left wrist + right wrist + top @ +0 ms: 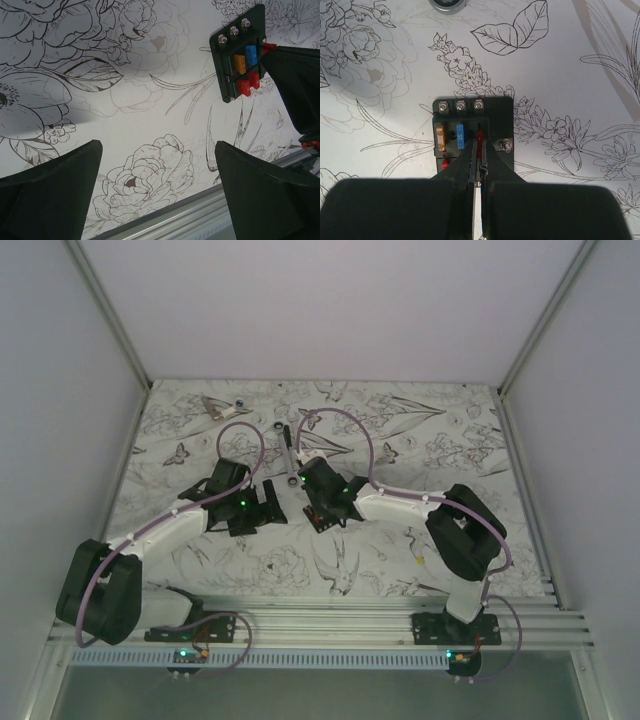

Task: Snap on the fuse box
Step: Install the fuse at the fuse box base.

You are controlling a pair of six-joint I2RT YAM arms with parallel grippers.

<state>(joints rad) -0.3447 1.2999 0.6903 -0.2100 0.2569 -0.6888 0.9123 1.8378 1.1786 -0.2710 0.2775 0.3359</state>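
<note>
The fuse box (497,112) is a small black box lying flat on the flower-patterned table, with three screws along its far edge. An orange fuse (440,138) and a blue fuse (460,136) sit in its slots. My right gripper (479,150) is right over the box, shut on a thin red fuse (479,140) that stands at a slot. In the left wrist view the box (226,65) lies at the upper right, with the right gripper (295,75) on it. My left gripper (157,170) is open and empty, just left of the box (262,508).
A long grey metal bar (287,455) lies just beyond the two grippers. A small clear object (222,405) lies at the back left. A round metal part (447,4) lies beyond the box. The aluminium rail (200,220) runs along the near table edge.
</note>
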